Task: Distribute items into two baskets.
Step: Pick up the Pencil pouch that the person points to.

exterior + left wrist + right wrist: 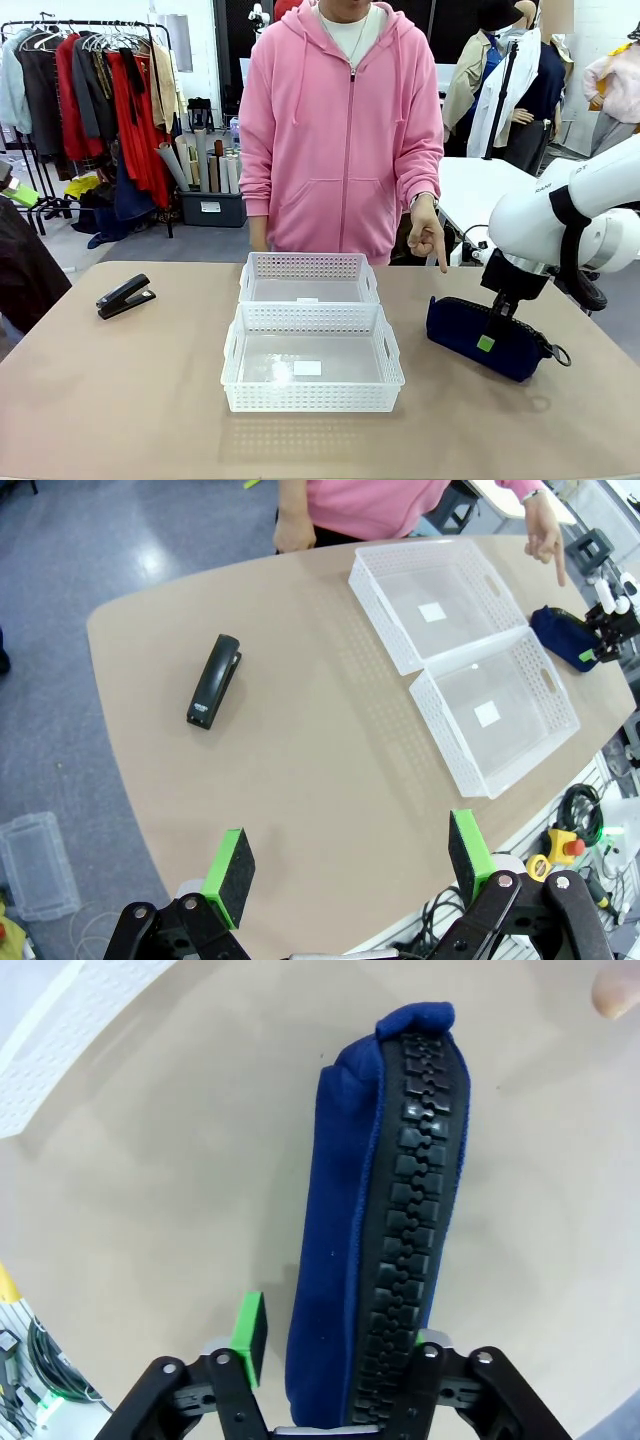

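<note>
Baskets come first: the near basket (312, 395) and the far basket (308, 265), touching end to end at frame centre, are both bare. Nothing is distributed yet, and both items lie on the counter (150, 400). They are rigid white plastic with lattice walls.

The pouch (455, 325), at lower right of the front view, is a soft navy fabric oblong with chunky black zipper teeth. The right gripper (340, 1345) straddles it, jaws spread, one green pad just clear of the cloth. The stapler (124, 296), hard, black and wedge-shaped, lies at middle left. The left gripper (350, 862) hangs over the counter, jaws wide apart. A person's hand (428, 232) points down near the pouch.
</note>
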### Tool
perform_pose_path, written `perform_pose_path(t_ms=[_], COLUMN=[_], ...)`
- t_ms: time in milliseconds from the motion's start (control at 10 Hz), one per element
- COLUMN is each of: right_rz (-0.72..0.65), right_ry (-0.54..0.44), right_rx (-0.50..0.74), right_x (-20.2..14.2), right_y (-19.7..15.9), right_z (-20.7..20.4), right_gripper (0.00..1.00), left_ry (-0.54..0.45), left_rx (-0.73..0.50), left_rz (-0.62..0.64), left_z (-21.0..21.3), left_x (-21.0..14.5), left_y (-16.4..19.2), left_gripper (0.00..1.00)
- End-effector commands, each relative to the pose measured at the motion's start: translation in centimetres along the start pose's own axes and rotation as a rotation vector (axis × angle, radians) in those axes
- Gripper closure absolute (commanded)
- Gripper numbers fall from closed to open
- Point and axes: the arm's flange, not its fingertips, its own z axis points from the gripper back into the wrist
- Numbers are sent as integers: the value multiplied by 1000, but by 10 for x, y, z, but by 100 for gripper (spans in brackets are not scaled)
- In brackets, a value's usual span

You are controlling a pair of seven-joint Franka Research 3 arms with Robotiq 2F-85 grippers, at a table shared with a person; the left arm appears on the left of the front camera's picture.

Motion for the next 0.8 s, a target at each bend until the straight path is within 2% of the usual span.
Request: perform_pose_path(t_ms=[0,100,700], right_rz=[31,33,1], right_ry=[-12,-9,4], right_rx=[-8,-6,2], right_x=[1,0,-1], right_y=[-8,-8,-3], right_z=[-1,-1,-2], right_gripper=[89,100,100], left_ry=[1,1,1], left_rx=[4,4,4], left_rz=[2,2,2], left_z=[0,0,0], left_x=[0,0,0], left_y=[1,1,1], left_gripper=[0,0,0])
